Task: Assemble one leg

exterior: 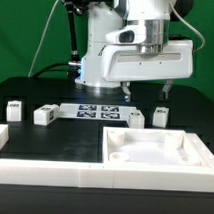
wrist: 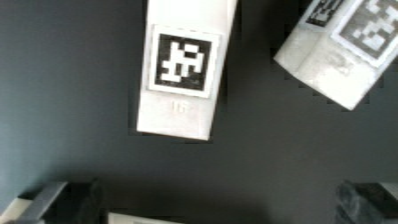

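Four small white legs with tags lie on the black table in the exterior view: two on the left (exterior: 13,111) (exterior: 44,115) and two on the right (exterior: 136,118) (exterior: 161,117). My gripper (exterior: 145,95) hangs open and empty just above and behind the right pair. In the wrist view one leg (wrist: 182,70) lies lengthwise with its tag facing the camera, and a second leg (wrist: 343,50) is at the edge. The gripper (wrist: 214,205) is apart from both, its dark fingers (wrist: 54,205) spread wide.
The marker board (exterior: 99,113) lies between the two leg pairs. A wide white square panel (exterior: 153,152) with round corner recesses lies in front on the right. A low white wall (exterior: 43,173) runs along the table's front and left.
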`<state>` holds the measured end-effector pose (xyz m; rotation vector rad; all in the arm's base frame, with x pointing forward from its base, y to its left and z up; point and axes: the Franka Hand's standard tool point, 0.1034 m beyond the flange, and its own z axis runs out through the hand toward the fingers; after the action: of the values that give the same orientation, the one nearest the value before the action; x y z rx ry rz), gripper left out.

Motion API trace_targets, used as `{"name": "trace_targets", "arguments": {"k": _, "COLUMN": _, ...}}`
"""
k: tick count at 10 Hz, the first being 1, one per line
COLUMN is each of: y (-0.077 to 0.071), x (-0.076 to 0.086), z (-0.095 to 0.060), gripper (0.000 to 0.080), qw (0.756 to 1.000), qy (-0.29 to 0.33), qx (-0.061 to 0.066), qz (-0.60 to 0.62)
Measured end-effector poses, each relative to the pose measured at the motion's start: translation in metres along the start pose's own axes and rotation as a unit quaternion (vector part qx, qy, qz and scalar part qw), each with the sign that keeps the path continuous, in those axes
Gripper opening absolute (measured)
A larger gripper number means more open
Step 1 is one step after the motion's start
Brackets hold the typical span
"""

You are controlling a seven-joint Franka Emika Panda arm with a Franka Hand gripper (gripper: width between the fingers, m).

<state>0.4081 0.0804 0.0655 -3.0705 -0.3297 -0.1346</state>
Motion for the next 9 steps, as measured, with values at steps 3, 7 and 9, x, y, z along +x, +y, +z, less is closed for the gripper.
{"name": "trace_targets", "arguments": {"k": 3, "y": -0.001, "x": 0.000, "z": 0.000, "gripper": 0.0648, "qw": 0.992, "qy": 0.000, "qx": 0.006, "qz": 0.123}}
{"name": "trace_targets", "arguments": {"k": 7, "y": -0.021, "x": -0.009, "z": 0.006, "gripper": 0.0648, "qw": 0.952, "qy": -0.002, "qx": 0.020, "qz": 0.307}}
{"name": "trace_targets", "arguments": {"k": 9, "y": -0.024, "x": -0.009, "z": 0.006, "gripper": 0.0648, "qw": 0.939, "qy": -0.005, "qx": 0.023, "qz": 0.342}}
